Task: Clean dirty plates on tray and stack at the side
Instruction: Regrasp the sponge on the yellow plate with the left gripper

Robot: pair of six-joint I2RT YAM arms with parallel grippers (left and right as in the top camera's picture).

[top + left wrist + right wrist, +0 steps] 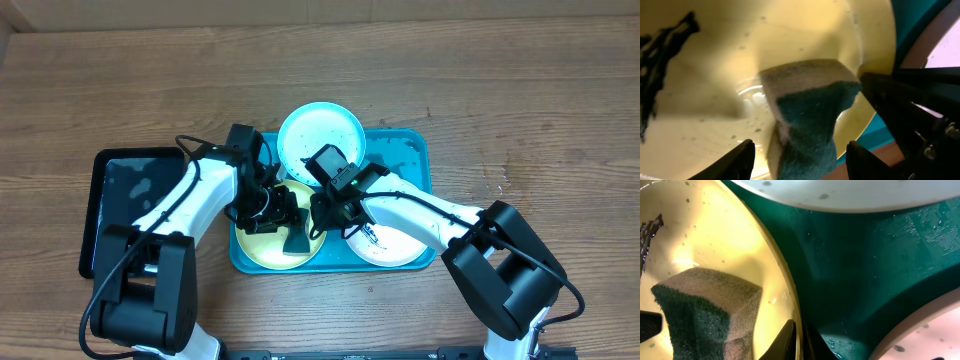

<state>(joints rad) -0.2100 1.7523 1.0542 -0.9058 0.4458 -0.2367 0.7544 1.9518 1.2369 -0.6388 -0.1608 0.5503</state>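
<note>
On the turquoise tray [412, 150] lie three plates: a light-blue-rimmed one [320, 132] at the back, a yellow-green one [262, 248] front left and a white one [392, 246] front right. A sponge [810, 107], green on one face and beige on the other, stands on the yellow-green plate [715, 40]. My left gripper [801, 146] is open and straddles the sponge, with a gap on each side. A dark smear [660, 55] marks that plate. My right gripper [801, 340] is shut on the yellow-green plate's rim [785, 287]. The sponge [705, 310] sits just left of it.
A smaller black tray [125, 190] with a wet sheen lies left of the turquoise one. Both arms crowd together over the tray's middle. The tray floor [865, 270] between the plates is wet. Bare wooden table [520, 90] surrounds everything.
</note>
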